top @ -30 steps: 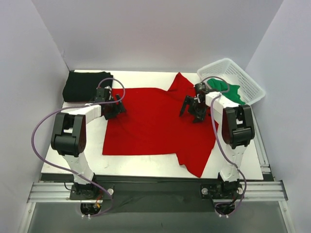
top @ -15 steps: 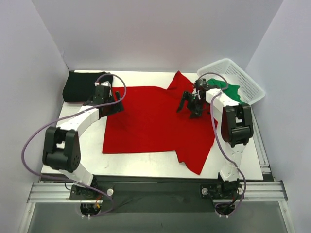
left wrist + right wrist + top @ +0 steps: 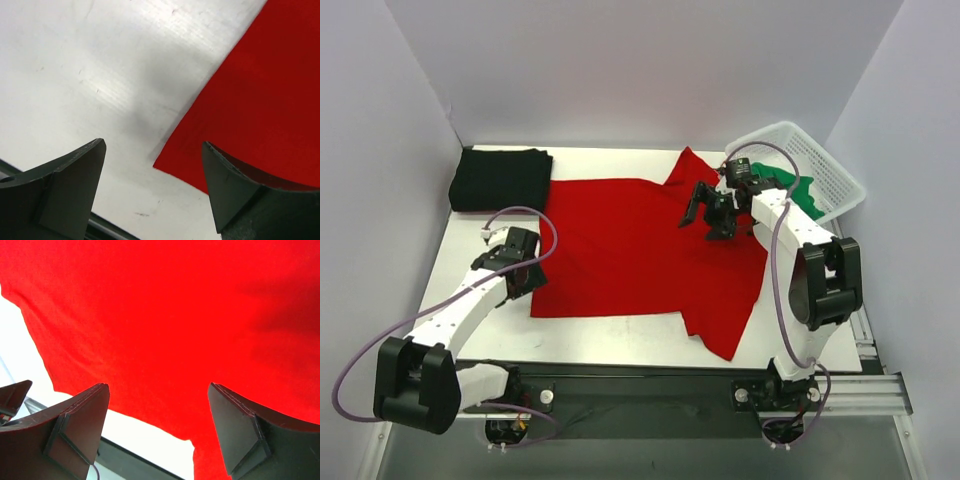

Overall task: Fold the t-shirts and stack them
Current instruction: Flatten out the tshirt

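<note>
Red t-shirt (image 3: 640,250) lies flat in the middle of the counter (image 3: 600,340), and with the left jaws spread empty over its lower-left corner and the right jaws spread empty above its upper right, each should, I think, take both layers at the edge before folding.

Spread tee (image 3: 630,250) lies centre, folded tee (image 3: 500,178) far left, third tee (image 3: 807,194) seemingly in the far-right basket (image 3: 812,150).
</note>
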